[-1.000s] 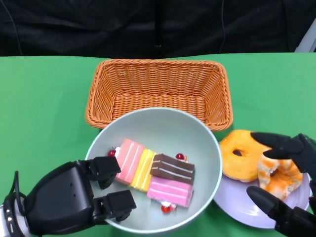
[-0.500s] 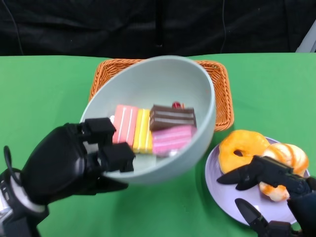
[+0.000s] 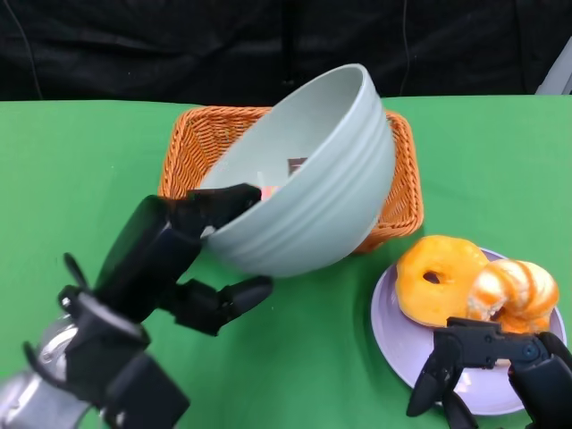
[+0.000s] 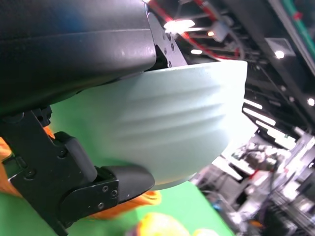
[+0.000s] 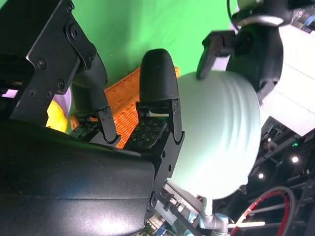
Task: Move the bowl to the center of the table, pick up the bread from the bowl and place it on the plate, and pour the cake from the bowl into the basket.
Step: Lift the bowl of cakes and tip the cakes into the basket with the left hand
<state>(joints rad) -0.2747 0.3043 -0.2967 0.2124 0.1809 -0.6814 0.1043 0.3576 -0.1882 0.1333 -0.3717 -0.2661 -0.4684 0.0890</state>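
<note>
Bowl [image 3: 308, 179] is getting tipped over the basket [image 3: 398, 179] by the left hand [image 3: 170, 259] clamping its rim, so the cake [image 3: 295, 165] is sliding out.

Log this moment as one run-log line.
phase: pouring cake | left hand: holds bowl tipped over basket | right hand: nearly closed by plate | bread: on plate

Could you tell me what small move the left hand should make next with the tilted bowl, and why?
Probably tip the bowl a little further. The left hand holds it by the rim, tilted over the basket, and cake is still partly visible inside near the rim, so the pour looks unfinished.
</note>
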